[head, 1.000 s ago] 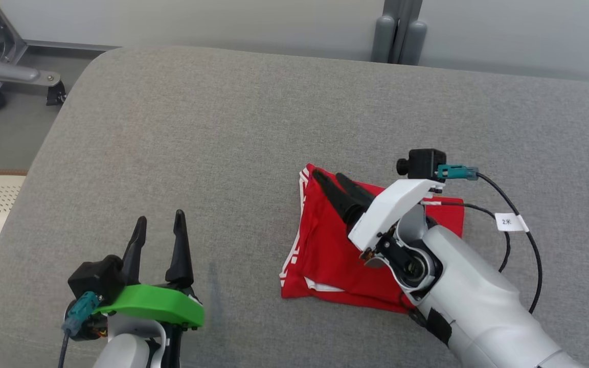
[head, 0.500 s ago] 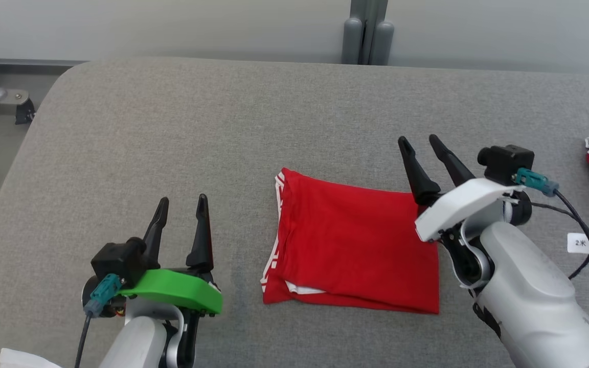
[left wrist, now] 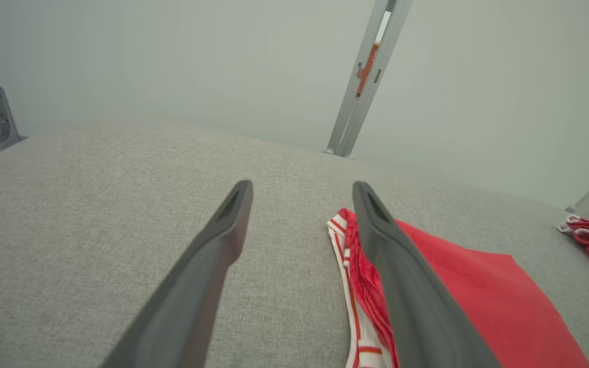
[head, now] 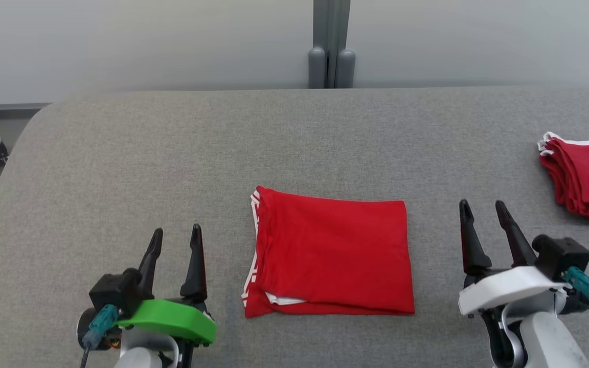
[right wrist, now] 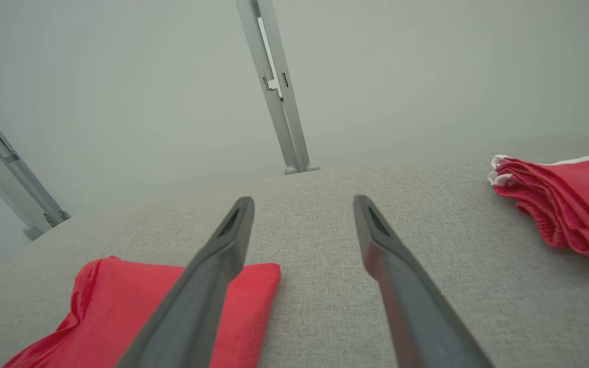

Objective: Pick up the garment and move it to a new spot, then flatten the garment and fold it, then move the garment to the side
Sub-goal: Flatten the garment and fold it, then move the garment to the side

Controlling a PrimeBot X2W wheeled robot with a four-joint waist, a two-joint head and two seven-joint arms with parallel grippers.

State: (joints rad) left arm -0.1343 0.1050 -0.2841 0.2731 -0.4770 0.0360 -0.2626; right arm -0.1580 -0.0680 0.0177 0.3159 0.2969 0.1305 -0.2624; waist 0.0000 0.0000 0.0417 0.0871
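Cushion (head: 172, 153) with folded garment (head: 330, 250) mid-way along its near edge; folding looks done.
Red stack (head: 583, 176) at the right edge; left gripper (head: 177, 230) and right gripper (head: 481, 204) flank the garment, clear of it, fingers parted, empty; next, probably grip all layers at one edge and shift it sideways.

My head camera looks forward and down from the near edge, taking in the grey surface (head: 172, 153) out to the far wall. My left wrist camera sits low over the surface, looking along my left gripper (left wrist: 302, 186) toward the far wall. My right wrist camera does likewise along my right gripper (right wrist: 302, 199). All three share the folded red garment (head: 330, 250), the red stack (head: 586, 179) at right and, I think, the same grey post (head: 331, 56).
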